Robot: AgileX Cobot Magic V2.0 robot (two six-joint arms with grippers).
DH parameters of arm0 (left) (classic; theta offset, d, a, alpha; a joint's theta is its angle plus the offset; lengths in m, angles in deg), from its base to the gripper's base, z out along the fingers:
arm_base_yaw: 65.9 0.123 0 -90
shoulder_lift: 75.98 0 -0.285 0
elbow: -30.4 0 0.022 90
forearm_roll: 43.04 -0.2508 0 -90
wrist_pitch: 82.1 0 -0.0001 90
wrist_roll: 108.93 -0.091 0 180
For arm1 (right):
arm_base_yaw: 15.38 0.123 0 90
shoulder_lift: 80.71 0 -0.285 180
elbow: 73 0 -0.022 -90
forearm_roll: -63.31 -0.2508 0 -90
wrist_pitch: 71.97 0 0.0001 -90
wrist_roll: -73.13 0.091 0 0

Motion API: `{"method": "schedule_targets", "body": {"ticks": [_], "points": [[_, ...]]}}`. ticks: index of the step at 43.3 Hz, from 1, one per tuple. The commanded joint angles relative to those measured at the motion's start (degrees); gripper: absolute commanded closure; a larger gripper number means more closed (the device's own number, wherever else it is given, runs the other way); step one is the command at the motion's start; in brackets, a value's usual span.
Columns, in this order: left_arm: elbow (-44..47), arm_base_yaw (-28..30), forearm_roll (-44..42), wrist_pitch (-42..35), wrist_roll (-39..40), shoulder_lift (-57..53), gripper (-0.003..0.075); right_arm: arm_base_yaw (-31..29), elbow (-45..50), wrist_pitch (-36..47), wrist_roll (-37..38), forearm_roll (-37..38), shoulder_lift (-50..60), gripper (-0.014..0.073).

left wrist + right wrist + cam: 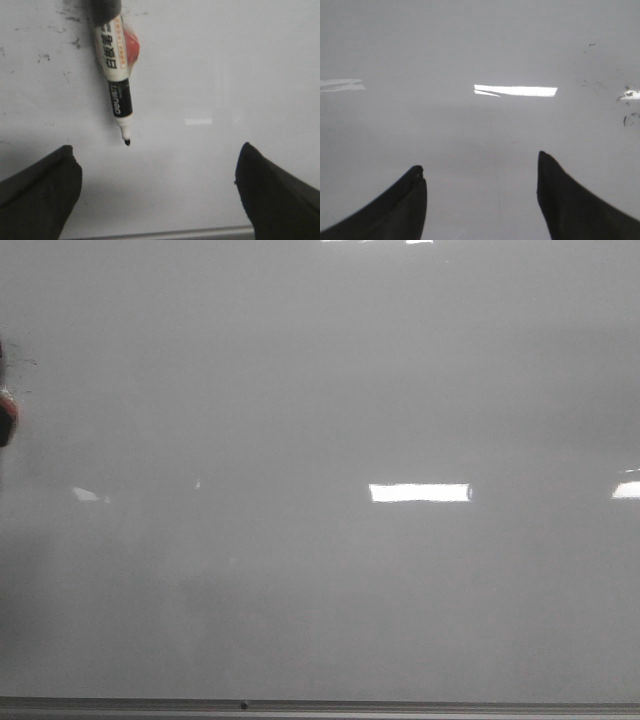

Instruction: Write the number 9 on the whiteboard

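The left pincer [155, 192] is standing released over the whiteboard [240, 75], its two dark, matte, wedge-shaped fingers [40, 192] spread wide and gripping nothing. Between and beyond them a marker [116, 75] is lying on the board, apart from both fingers. It is a slim cylinder with a white printed barrel, a black band carrying pale lettering, a white collar and a small black tip [127, 142] pointing towards the pincer. A red-orange rounded piece [132, 46] is showing just behind the barrel, and a dark cap-like end is cut off by the frame edge.

The right pincer [480, 192] is likewise hanging released, its black tapered fingers [570, 200] parted over bare board, holding nothing.

The whiteboard is spreading out as a large, glossy, pale grey surface, catching bright rectangular light reflections [420, 492]. A thin grey metal rail [400, 706] is running along its lower edge in the front view. Scattered black smudges [70, 30] are speckling the board near the marker, and similar faint specks [627, 107] are showing in the right wrist view. No number 9 is appearing anywhere on the board. At the far left edge of the front view a small dark and red shape [6, 418] is peeking in; I cannot tell what it is.
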Motion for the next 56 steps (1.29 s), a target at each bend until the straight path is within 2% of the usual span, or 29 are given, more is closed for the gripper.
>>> {"method": "schedule_targets", "body": {"ticks": [1,9,15,32,37,39,44,53,56], "points": [[-2.1,-0.3,0.6,-11.2,0.0,4.4,0.0111,0.1,-2.1,4.2,-0.3,0.5,-0.8,0.0095],[-2.1,-0.3,0.6,-21.0,0.0,11.4,0.0115,0.1,-2.1,4.2,-0.3,0.5,-0.8,0.0095],[-2.1,-0.3,0.6,-25.4,0.0,14.3,0.0188,0.1,-2.1,4.2,-0.3,0.5,-0.8,0.0095],[-2.1,-0.3,0.6,-26.5,0.0,16.4,0.0624,0.1,-2.1,4.2,-0.3,0.5,-0.8,0.0095],[-2.1,-0.3,0.6,-26.5,0.0,16.4,0.0725,0.1,-2.1,4.2,-0.3,0.5,-0.8,0.0095],[-2.1,-0.3,0.6,-26.1,0.0,16.3,0.0738,0.1,-2.1,4.2,-0.3,0.5,-0.8,0.0095],[-2.3,-0.3,0.6,-20.2,0.1,14.1,0.0739,0.1,-2.1,4.2,-0.3,0.5,-0.8,0.0095],[-9.6,-0.6,0.6,11.6,0.0,6.9,0.0739,0.1,-3.7,-3.2,-0.3,-2.8,-2.5,0.0095],[-13.0,-1.3,0.6,20.2,-2.2,5.2,0.0739,0.1,-5.0,-5.9,-0.6,-3.8,-4.7,0.0095]]}}
